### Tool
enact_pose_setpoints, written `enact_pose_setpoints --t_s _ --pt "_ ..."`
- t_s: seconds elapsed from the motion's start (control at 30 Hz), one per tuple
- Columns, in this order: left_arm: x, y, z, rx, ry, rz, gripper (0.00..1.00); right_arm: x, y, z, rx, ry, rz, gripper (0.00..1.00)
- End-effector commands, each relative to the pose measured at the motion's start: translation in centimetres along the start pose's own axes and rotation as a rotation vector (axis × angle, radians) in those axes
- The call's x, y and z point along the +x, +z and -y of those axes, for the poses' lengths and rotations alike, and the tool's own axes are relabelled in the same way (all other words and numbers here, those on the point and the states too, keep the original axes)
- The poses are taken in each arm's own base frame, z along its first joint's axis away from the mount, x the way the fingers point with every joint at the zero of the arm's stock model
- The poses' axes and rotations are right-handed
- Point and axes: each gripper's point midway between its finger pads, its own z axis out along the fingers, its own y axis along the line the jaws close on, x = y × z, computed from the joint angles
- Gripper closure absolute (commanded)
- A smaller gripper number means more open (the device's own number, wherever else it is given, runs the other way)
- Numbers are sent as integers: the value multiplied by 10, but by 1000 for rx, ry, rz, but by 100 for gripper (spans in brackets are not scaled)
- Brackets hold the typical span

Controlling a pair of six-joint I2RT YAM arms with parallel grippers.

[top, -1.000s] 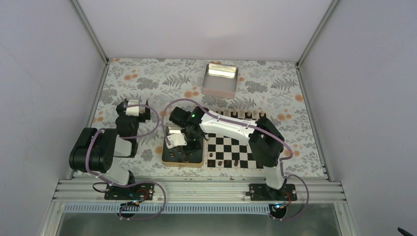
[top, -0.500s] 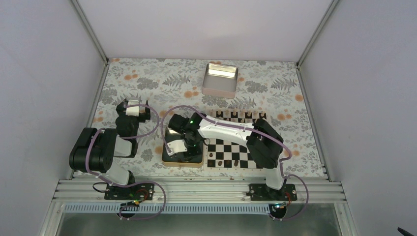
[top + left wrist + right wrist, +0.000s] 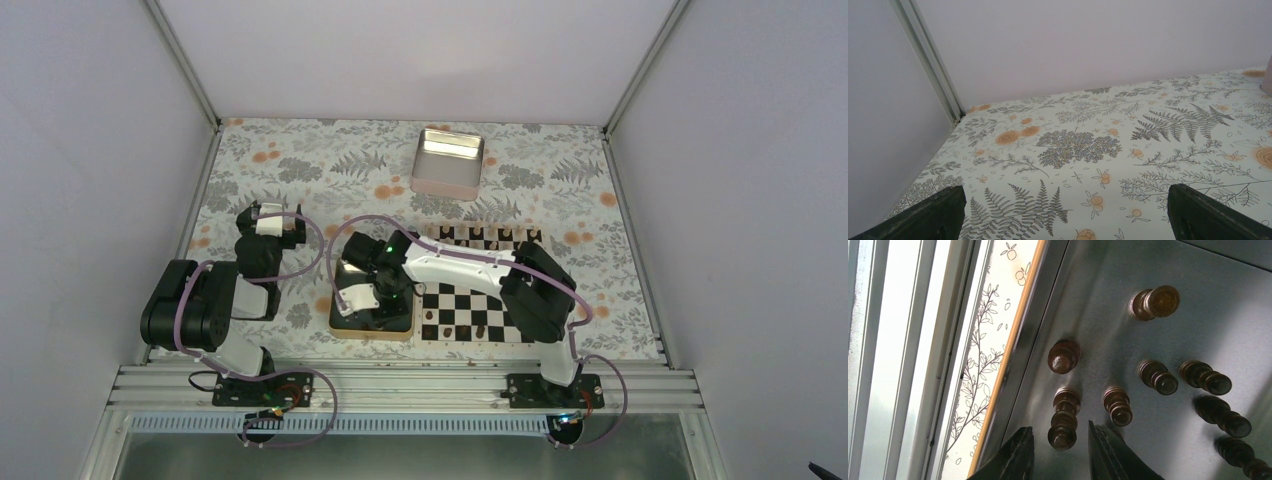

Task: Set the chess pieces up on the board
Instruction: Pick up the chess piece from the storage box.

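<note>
Several dark brown chess pieces stand on a gold-rimmed metal tray (image 3: pixel 1013 355), left of the board (image 3: pixel 480 300). My right gripper (image 3: pixel 1059 434) hangs over the tray's near middle part, open. Its fingers (image 3: pixel 1020 455) stand on either side of one upright dark piece (image 3: pixel 1066 404) with a small gap on each side, so nothing is held. Other dark pieces (image 3: pixel 1118 407) stand farther back and to the left. In the top view the right gripper (image 3: pixel 372 305) covers most of the tray. A few dark pieces (image 3: pixel 450 329) stand on the board's near rows. My left gripper (image 3: pixel 1066 220) is open above bare cloth.
A silver tin (image 3: pixel 448 162) stands at the back of the floral cloth. Small pieces line the board's far edge (image 3: pixel 490 236). The tray's raised rim (image 3: pixel 370 335) lies close to the table's near rail. The left arm (image 3: pixel 262 255) is folded at the left, away from the tray.
The right gripper has moved a little nearer and lower over the tray, and its jaws now straddle one dark piece. The left arm has not moved.
</note>
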Motion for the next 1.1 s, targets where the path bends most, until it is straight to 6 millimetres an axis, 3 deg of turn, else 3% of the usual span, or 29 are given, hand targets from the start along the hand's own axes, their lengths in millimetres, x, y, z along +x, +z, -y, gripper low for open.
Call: enact_pose_setpoints --t_s 0.0,0.3,0.5,0.83,0.93,1.07 --pt "-11 1 1 5 -1 48 0 2 13 -2 -10 -4 -15 70" --pt "-11 1 0 3 -1 48 0 1 17 3 8 -3 -13 74" --pt "-12 1 1 4 -1 49 0 -1 13 3 15 -8 -1 88" --pt "-11 1 1 3 -1 48 0 -8 -44 8 109 23 75 94" --pt "-11 1 1 4 -1 48 0 3 -62 16 155 61 80 94" --pt "-11 1 1 3 -1 47 0 34 -84 22 205 144 73 94"
